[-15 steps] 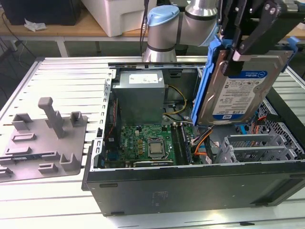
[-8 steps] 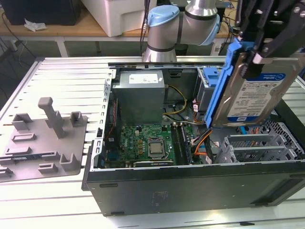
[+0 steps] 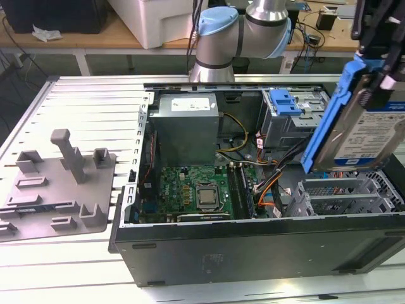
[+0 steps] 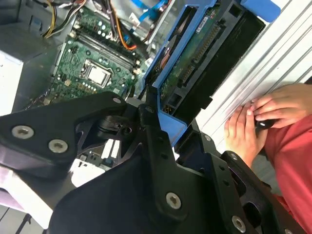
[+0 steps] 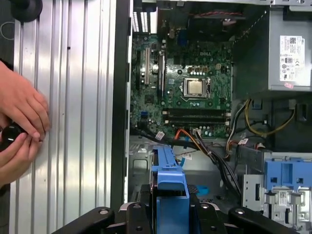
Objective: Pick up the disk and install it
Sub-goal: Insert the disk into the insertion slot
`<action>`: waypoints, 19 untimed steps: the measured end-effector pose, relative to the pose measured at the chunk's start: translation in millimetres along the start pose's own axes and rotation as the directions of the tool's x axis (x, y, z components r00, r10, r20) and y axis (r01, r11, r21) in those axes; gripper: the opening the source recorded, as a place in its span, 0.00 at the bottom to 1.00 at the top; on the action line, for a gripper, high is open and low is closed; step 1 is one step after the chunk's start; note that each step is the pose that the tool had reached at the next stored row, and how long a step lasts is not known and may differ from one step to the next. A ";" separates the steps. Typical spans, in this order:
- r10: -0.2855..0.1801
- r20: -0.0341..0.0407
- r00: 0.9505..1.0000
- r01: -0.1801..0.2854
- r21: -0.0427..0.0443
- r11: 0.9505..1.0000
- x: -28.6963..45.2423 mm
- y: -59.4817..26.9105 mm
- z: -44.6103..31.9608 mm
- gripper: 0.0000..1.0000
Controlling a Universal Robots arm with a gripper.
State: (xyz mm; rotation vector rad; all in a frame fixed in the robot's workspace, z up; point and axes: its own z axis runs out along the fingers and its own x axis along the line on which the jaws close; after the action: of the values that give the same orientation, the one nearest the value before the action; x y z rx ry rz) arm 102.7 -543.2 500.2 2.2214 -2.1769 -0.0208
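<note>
The disk (image 3: 370, 136), a silver drive with a white-and-blue label in a blue plastic carrier (image 3: 330, 111), hangs tilted on edge above the exterior view's right end of the open computer case (image 3: 253, 253). My gripper (image 3: 378, 79) is shut on its upper part. In the second wrist view the black fingers (image 4: 155, 141) clamp the blue frame, and the disk's (image 4: 195, 68) green circuit side shows. In the first wrist view the carrier's blue edge (image 5: 170, 185) sits between the gripper's (image 5: 170, 217) links, over the case interior.
Below the disk lies a grey metal drive cage (image 3: 335, 196). The case also holds a motherboard (image 3: 196, 190), a grey power supply (image 3: 186, 126), cables and a blue-latched bay (image 3: 285, 101). A grey fixture (image 3: 57, 183) lies on the ribbed table. A person's hands (image 5: 19, 122) rest beside the case.
</note>
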 end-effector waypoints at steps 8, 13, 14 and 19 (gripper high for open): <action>0.000 0.000 1.000 0.000 0.000 1.000 0.7 -9.2 0.2 0.36; 0.000 0.003 1.000 0.000 0.000 1.000 0.8 -9.2 1.3 0.36; 0.000 0.006 1.000 0.000 0.000 1.000 0.7 -9.2 1.4 0.36; 0.000 0.015 1.000 0.000 0.000 1.000 0.7 -10.6 2.5 0.36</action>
State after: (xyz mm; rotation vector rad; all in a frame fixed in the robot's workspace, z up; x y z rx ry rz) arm 113.2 -543.7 497.4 2.2291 -2.1839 -0.0372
